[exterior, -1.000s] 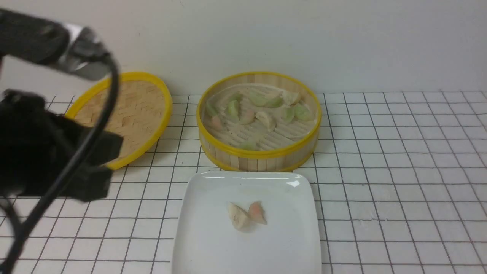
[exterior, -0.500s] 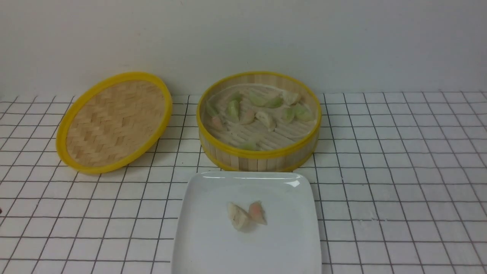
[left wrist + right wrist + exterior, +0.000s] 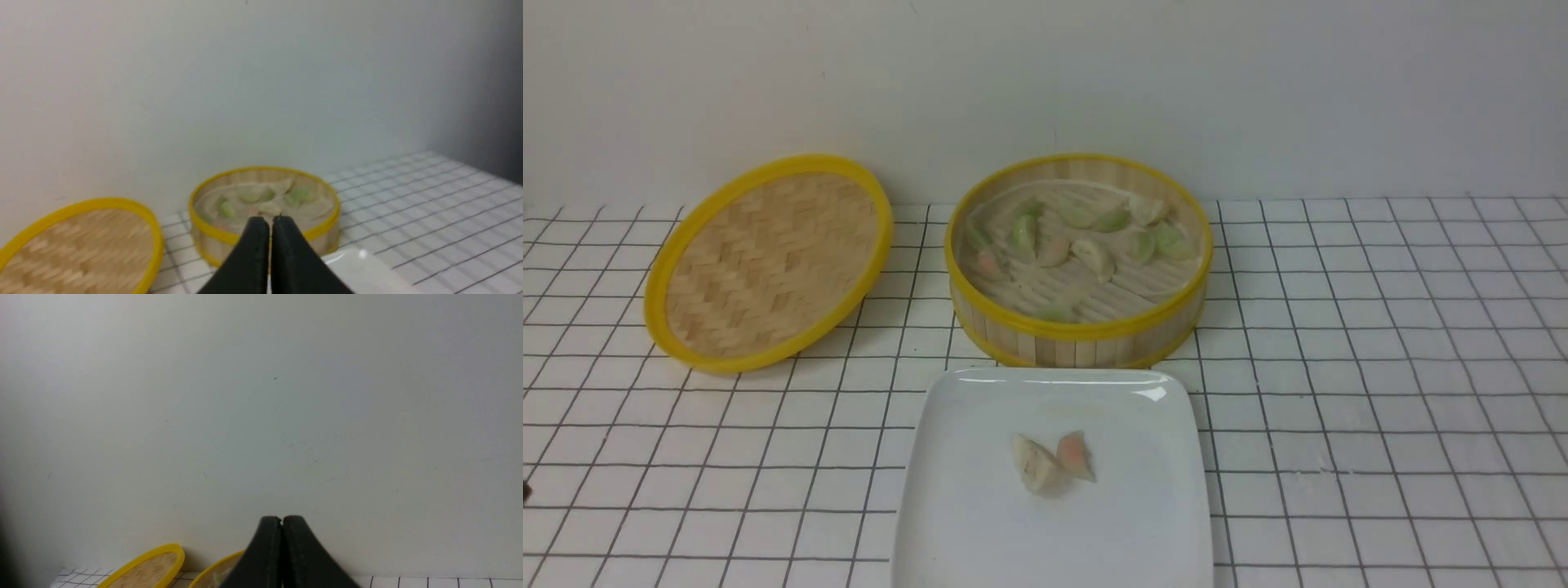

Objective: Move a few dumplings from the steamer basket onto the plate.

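Note:
The steamer basket (image 3: 1078,333) stands at the back centre with several green, cream and pink dumplings (image 3: 1094,255) on its slatted floor. The white plate (image 3: 980,523) lies in front of it and holds two dumplings, a cream one (image 3: 1033,464) and a pink-orange one (image 3: 1075,456). Neither gripper shows in the front view. In the left wrist view my left gripper (image 3: 270,220) is shut and empty, back from the basket (image 3: 212,234) and the plate (image 3: 367,273). In the right wrist view my right gripper (image 3: 282,519) is shut and empty, facing the wall, with the basket's rim (image 3: 220,565) low beside it.
The flat woven yellow-rimmed lid (image 3: 768,261) leans at the back left, next to the basket; it also shows in the left wrist view (image 3: 77,245) and the right wrist view (image 3: 147,567). A plain wall stands close behind. The table is white with a black grid.
My left arm filled the left of the front view one second ago and has withdrawn out of that view. The dumplings, plate, basket and lid have not moved.

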Robot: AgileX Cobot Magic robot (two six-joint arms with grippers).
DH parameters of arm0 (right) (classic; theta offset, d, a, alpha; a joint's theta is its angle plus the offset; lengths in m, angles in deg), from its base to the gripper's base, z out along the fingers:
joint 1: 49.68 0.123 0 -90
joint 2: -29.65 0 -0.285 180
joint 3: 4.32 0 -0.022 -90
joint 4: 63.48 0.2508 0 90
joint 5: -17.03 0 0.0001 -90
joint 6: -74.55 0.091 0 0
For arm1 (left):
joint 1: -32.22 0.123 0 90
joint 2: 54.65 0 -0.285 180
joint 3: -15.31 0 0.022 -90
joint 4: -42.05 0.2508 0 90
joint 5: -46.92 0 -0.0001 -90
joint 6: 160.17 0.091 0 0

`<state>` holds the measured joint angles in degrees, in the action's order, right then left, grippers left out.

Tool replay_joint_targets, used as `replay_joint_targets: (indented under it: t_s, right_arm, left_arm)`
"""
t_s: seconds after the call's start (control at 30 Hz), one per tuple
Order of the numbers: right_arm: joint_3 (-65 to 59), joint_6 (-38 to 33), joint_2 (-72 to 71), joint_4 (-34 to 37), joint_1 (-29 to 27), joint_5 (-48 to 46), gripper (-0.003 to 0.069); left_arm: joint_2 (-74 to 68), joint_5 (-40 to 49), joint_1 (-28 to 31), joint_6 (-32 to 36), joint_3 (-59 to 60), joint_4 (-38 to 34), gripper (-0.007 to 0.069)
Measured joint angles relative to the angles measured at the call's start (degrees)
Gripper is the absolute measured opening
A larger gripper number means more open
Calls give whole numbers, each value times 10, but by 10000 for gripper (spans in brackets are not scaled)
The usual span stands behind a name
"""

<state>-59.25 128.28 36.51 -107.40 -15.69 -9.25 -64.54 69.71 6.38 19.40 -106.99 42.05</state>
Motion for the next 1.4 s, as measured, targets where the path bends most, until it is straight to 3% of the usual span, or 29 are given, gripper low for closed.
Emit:
replay_joint_targets:
  t_s: [0.07, 0.23, 0.4, 1.4]
  right_arm:
    - [0, 0, 0, 0, 0, 0, -15]
    - [0, 0, 0, 0, 0, 1, -15]
    - [0, 0, 0, 0, 0, 0, -15]
    - [0, 0, 0, 0, 0, 0, -15]
  left_arm:
    - [7, -5, 20, 10, 23, 0, -6]
    - [27, -34, 152, 52, 147, -29, -6]
    - [27, -39, 209, 54, 207, -48, -6]
    - [27, -11, 217, 56, 212, -54, -6]
